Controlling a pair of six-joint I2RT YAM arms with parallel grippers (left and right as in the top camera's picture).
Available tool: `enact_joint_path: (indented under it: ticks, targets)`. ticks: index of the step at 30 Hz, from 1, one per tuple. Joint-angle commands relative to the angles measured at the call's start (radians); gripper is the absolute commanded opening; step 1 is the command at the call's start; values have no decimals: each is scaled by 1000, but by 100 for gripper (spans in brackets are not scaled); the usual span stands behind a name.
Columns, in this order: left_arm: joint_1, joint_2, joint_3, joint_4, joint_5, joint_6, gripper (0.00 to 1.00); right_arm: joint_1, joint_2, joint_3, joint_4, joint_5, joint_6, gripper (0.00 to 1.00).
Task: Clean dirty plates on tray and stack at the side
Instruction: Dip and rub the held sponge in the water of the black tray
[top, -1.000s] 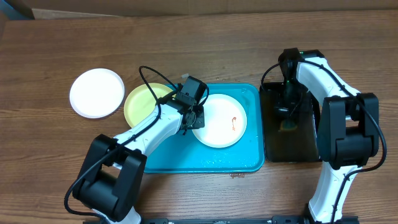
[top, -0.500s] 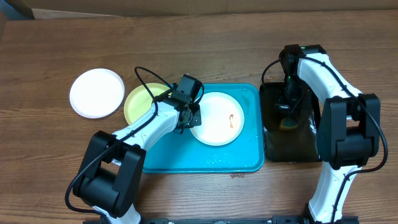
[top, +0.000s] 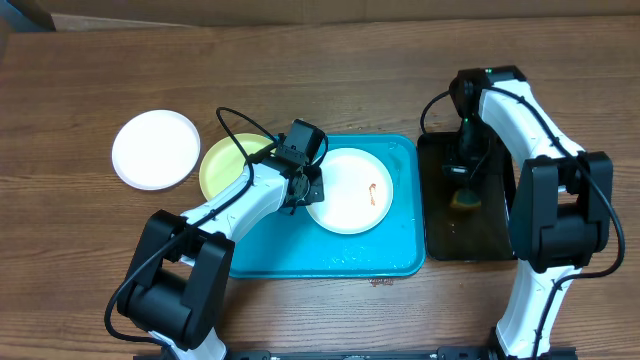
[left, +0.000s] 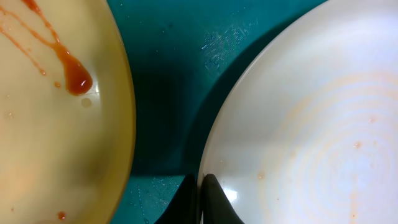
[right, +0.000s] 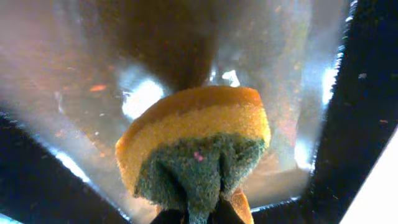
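Note:
A white plate (top: 352, 195) with a small red smear lies in the turquoise tray (top: 330, 255). My left gripper (top: 311, 190) is shut on its left rim; in the left wrist view the black fingertips (left: 211, 193) pinch the white plate (left: 311, 124) at its edge. A yellow-green plate (top: 232, 165) with sauce streaks sits at the tray's left end, overhanging the rim; it also shows as the yellow-green plate (left: 56, 124) beside bare tray (left: 168, 74). Another white plate (top: 155, 150) lies on the table at far left. My right gripper (right: 200, 218) is shut on a yellow-and-green sponge (right: 193, 143).
A black tray (top: 492, 235) holding water stands right of the turquoise tray, with the sponge (top: 463, 199) hanging over it. Cables loop over both arms. The wooden table (top: 320, 80) stretches behind the trays.
My left gripper has closed on the white plate's rim and drawn the plate slightly left. The right gripper with the sponge has risen a little over the black tray.

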Motion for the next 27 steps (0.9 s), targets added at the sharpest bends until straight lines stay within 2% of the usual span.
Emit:
enact_joint_path:
  ticks: [1,3,6,8,11,15,18,20,21,24,27]
  targets:
    - [5,14,19,3,26,-14,5,9,-40,68,-14,24,12,4]
    - [5,14,19,8,37,-14,21,9,-40,72,-23,24,12,4]
    - [8,14,19,26,35,-14,24,9,-40,72,-33,24,12,4]
    - [15,14,19,41,34,-14,21,9,-40,72,-36,24,12,4]
    - [25,14,19,39,38,-14,4,9,-40,72,-46,24,12,4]
    - [25,14,19,-18,85,-55,5,9,-40,72,-56,25,11,4]
    - [25,14,19,-47,124,-55,26,9,-40,72,-54,25,4,4]
    - [25,14,19,-38,114,-55,32,9,-40,72,-50,25,4,4]
    - [25,14,19,-23,98,-54,29,9,-40,72,-47,24,-7,4]
    - [25,14,19,-1,86,-55,4,9,-40,72,-46,25,-14,4]
    - [25,14,19,0,89,-55,4,9,-40,73,-43,21,-14,4]
